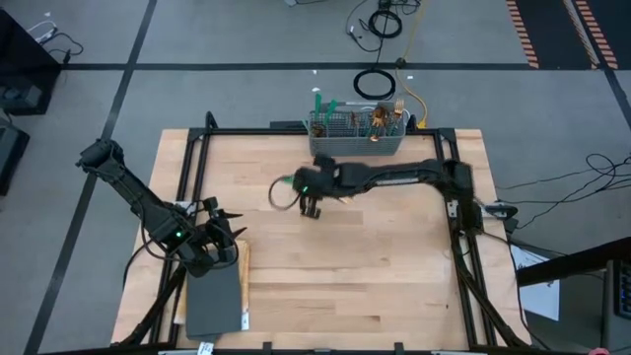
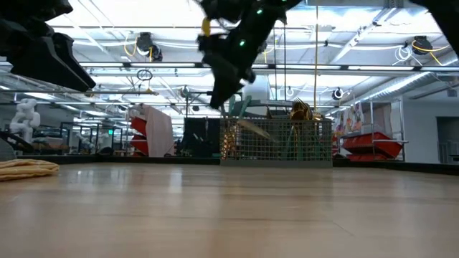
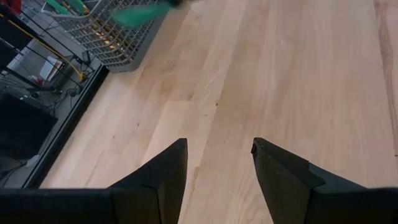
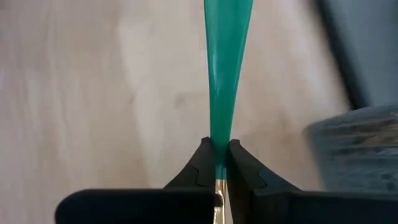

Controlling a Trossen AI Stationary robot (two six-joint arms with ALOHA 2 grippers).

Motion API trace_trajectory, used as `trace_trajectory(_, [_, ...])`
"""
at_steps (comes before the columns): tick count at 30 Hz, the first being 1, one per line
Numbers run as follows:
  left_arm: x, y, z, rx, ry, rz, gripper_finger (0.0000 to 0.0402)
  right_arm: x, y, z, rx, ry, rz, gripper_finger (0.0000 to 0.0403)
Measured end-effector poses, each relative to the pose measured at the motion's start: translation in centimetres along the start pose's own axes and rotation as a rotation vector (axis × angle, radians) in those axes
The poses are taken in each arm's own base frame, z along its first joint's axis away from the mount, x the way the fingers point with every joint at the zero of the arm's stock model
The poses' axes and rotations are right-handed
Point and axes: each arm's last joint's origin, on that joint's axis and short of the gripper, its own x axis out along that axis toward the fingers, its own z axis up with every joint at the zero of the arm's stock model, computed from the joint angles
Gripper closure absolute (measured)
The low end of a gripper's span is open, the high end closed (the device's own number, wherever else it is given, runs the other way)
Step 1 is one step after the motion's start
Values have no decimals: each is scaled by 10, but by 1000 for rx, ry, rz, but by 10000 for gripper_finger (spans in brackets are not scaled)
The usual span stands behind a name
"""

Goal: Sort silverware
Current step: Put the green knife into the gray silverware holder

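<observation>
We see the right pincer [image 4: 216, 163] clamped on one teal-handled piece of silverware [image 4: 225, 74] above the table [image 1: 375, 266], just in front of the wire basket [image 1: 357, 136]. The left pincer [image 3: 217, 165] hangs open near a grey tray [image 1: 212, 306].

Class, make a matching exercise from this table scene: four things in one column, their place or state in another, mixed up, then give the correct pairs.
1. left gripper
2. right gripper
3. wire basket
4. grey tray

A. at the table's far edge, holding silverware
B. open, holding nothing
C. at the near left corner
D. shut on a teal-handled utensil

Pairs: 1-B, 2-D, 3-A, 4-C
</observation>
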Motion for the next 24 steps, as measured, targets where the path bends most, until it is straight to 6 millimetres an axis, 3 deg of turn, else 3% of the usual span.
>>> trace_trajectory(3, [0,0,0,0,3,-4,212,-21,-20,0,68,-143,-29,403])
trace_trajectory(9, [0,0,0,1,4,-4,212,-58,-49,-23,179,-502,-75,402])
trace_trajectory(16, [0,0,0,-3,3,-4,212,-57,-90,-43,276,-827,-205,402])
trace_trajectory(24, [0,0,0,-19,3,2,212,-60,-133,-40,281,-1016,-296,402])
